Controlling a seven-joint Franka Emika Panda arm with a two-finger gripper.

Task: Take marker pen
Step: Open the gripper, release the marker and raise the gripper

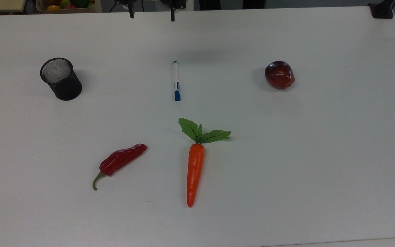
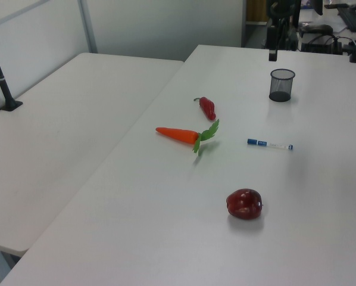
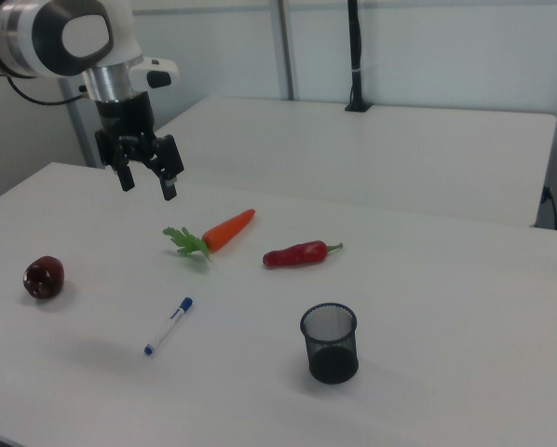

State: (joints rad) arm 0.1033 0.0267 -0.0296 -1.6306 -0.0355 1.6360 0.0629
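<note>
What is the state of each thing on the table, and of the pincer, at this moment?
marker pen: lying flat on the table, capped, not held.
pincer: open, empty, raised above the table.
mesh cup: upright, nothing seen inside.
carrot: lying flat, leaves toward the marker pen.
red pepper: lying on its side.
apple: resting on the table, apart from the others.

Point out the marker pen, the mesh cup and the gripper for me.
marker pen (image 1: 176, 81): top view, middle of the white barrel.
mesh cup (image 1: 62, 82): top view, black side wall.
gripper (image 3: 148, 182): right view, between the open fingertips, above the table.
</note>
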